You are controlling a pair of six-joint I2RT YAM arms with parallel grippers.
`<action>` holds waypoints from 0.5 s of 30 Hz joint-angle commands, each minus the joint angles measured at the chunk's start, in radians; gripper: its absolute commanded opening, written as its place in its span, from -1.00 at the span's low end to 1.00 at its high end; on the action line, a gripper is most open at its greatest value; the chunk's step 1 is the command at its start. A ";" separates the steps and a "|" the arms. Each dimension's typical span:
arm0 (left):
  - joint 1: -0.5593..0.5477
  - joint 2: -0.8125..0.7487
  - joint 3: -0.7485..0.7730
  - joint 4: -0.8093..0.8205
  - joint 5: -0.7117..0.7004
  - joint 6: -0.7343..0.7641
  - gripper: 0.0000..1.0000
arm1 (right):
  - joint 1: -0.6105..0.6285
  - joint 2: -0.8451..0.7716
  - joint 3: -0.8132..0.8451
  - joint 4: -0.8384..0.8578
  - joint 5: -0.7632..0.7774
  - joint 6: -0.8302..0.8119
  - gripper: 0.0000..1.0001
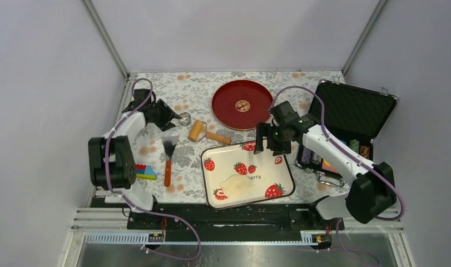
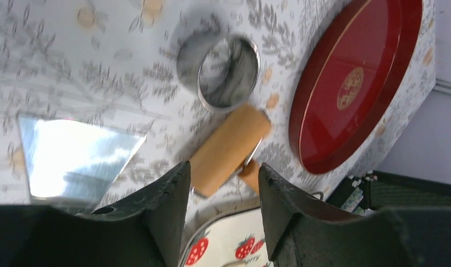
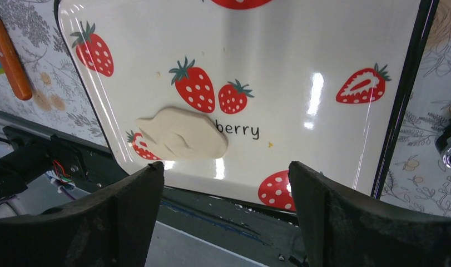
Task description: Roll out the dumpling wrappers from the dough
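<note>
The dough (image 1: 234, 182) is lying flattened near the 7 o'clock corner of the strawberry tray (image 1: 228, 161), at 7 o'clock from the right tool (image 1: 270, 148), which is hovering wide-spread and empty, nearer than the half-spread, empty left tool (image 1: 174, 119).

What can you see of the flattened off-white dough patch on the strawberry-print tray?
The flattened off-white dough patch looks soft and matte, with a ragged, elongated outline and faint creases. It lies flat in the near left part of the glossy white strawberry-print tray, partly covering one printed strawberry, beside the word berry. Only the tray touches it.
</note>
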State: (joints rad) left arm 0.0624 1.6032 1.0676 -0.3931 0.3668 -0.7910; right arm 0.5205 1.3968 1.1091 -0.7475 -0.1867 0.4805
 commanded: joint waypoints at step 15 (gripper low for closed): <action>-0.033 0.429 0.448 -0.189 -0.103 0.146 -0.33 | -0.075 -0.016 -0.112 -0.004 -0.130 -0.013 0.79</action>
State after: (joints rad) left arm 0.0490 2.0068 1.4601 -0.5373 0.2970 -0.6933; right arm 0.4683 1.3674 0.9878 -0.7502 -0.2623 0.4789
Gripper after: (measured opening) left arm 0.341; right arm 0.895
